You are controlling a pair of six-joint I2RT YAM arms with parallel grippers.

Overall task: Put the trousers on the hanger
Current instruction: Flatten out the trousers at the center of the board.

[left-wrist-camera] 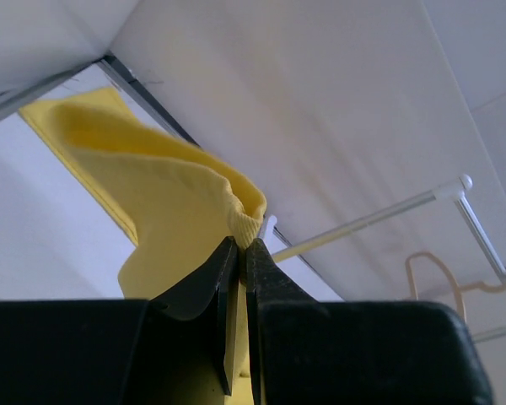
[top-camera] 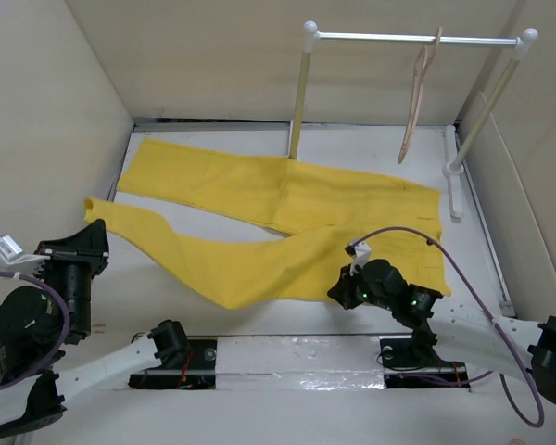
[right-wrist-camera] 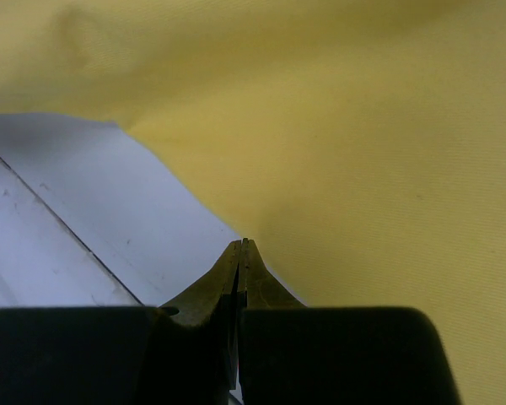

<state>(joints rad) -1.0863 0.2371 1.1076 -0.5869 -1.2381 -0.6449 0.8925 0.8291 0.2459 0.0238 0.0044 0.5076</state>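
Observation:
The yellow trousers (top-camera: 287, 209) lie spread on the table, waist to the right and both legs running left. My left gripper (top-camera: 97, 230) is at the far left, shut on the hem of the nearer leg; the left wrist view shows the jaws (left-wrist-camera: 240, 243) pinching the folded yellow hem (left-wrist-camera: 246, 215), lifted off the table. My right gripper (top-camera: 341, 289) is at the trousers' near edge by the crotch. Its jaws (right-wrist-camera: 242, 242) are shut, tips against the cloth edge (right-wrist-camera: 363, 169), with no cloth seen between them. The beige hanger (top-camera: 415, 97) hangs on the rail, also seen in the left wrist view (left-wrist-camera: 443, 274).
A white rail (top-camera: 417, 38) on two posts stands at the back right, its left post (top-camera: 298, 102) at the trousers' far edge. Cardboard walls (top-camera: 37, 120) enclose the left, back and right. A cable (top-camera: 445, 255) loops over the waist area.

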